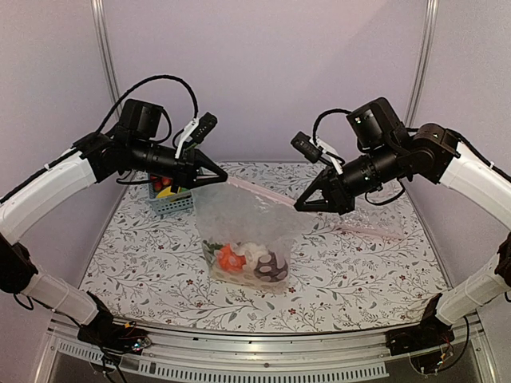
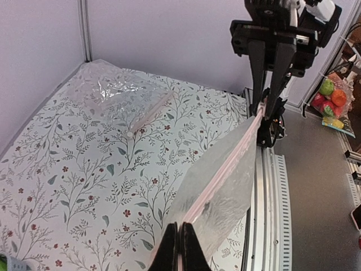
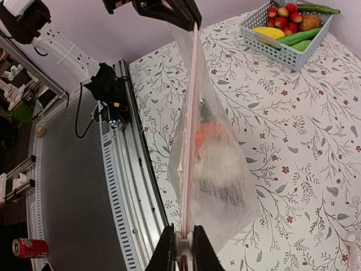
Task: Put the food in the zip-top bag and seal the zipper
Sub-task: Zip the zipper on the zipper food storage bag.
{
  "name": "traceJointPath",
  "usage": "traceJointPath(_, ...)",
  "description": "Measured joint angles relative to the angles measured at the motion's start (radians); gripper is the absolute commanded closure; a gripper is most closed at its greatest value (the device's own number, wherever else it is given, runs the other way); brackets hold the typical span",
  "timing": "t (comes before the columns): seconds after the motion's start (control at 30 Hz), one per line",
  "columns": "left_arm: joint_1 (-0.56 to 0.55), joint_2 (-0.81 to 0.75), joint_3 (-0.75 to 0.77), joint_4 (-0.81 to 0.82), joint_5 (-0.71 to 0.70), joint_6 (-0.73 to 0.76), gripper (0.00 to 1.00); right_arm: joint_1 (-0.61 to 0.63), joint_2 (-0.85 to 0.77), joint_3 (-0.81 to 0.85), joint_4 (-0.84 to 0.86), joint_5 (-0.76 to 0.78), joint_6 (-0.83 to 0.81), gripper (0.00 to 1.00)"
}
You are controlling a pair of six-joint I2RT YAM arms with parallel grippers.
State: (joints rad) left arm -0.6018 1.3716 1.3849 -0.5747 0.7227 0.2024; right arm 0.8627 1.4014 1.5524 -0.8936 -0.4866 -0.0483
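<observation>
While the left end effector [image 1: 223, 179] and right end effector [image 1: 299, 207] each clench one end of the zipper [image 1: 259, 190], the bag [image 1: 239, 227] hangs stretched near the basket [image 1: 172, 201], food [image 1: 255, 262] in its bottom.

White arm links [image 1: 48, 191], black joints [image 1: 140, 120], looped black cables [image 1: 160, 77].

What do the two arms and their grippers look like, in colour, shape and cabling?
Both arms have white links, left arm and right arm, with black joints and black wrists. Each carries a boxy black camera and a looping black cable. The left gripper and right gripper are black and taper to slim pointed fingers.
</observation>
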Motion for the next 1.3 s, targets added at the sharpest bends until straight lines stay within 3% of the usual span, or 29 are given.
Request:
traceJointPath(0.87,0.014,-0.004,0.0,-0.013,-0.013,0.007,1.0,0.0,-0.028,-0.01,-0.026,0.01,0.006,1.0)
traceJointPath(0.9,0.015,-0.004,0.0,-0.014,-0.011,0.007,1.0,0.0,-0.028,-0.01,-0.026,0.01,0.006,0.96)
traceJointPath(0.93,0.015,-0.004,0.0,-0.014,-0.009,0.007,1.0,0.0,-0.028,-0.01,-0.026,0.01,0.006,0.85)
traceJointPath(0.97,0.016,-0.004,0.0,-0.014,-0.006,0.007,1.0,0.0,-0.028,-0.01,-0.026,0.01,0.006,0.7)
traceJointPath(1.0,0.016,-0.004,0.0,-0.014,-0.005,0.007,1.0,0.0,-0.028,-0.01,-0.027,0.009,0.005,0.46)
traceJointPath(1.03,0.018,-0.004,0.0,-0.015,-0.01,0.007,1.0,0.0,-0.029,-0.01,-0.036,0.004,0.011,0.3)
traceJointPath(1.07,0.025,-0.003,0.0,-0.014,-0.016,0.006,1.0,0.0,-0.031,-0.01,-0.054,0.001,0.009,0.2)
traceJointPath(1.17,0.035,-0.003,0.0,-0.015,-0.025,0.006,1.0,0.0,-0.034,-0.01,-0.06,-0.001,0.011,0.02)
traceJointPath(1.3,0.029,-0.002,0.0,-0.015,-0.029,0.006,1.0,0.0,-0.035,-0.01,-0.032,0.03,0.049,0.01)
